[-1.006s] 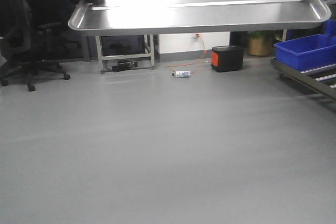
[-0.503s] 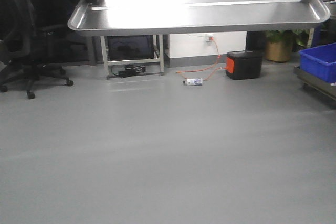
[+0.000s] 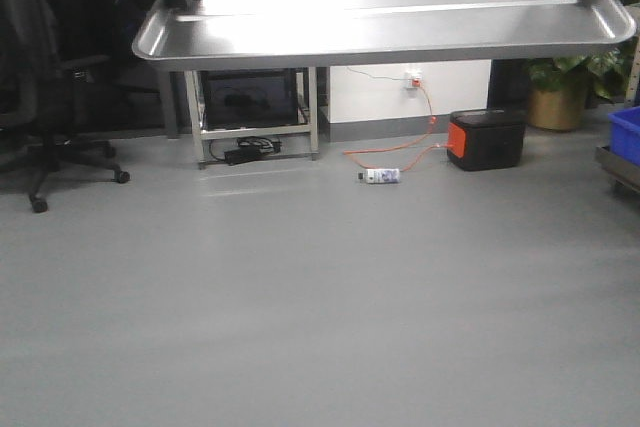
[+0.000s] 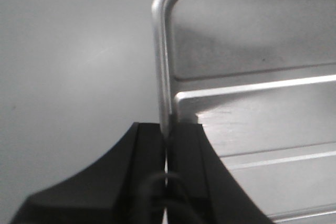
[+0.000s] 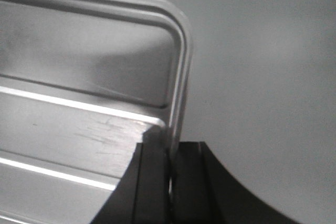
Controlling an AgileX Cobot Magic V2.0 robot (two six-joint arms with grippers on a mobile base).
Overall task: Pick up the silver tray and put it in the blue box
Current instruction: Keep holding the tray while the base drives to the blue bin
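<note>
Front view shows the silver tray (image 3: 380, 22) held level, high above the grey floor (image 3: 320, 327). The blue box (image 3: 628, 133) is cut off at the far right edge, lower and apart from the tray. Wrist views only: left gripper (image 4: 167, 132) pinches the tray's left rim, right gripper (image 5: 169, 150) pinches the right rim, embossed floor lines show.
</note>
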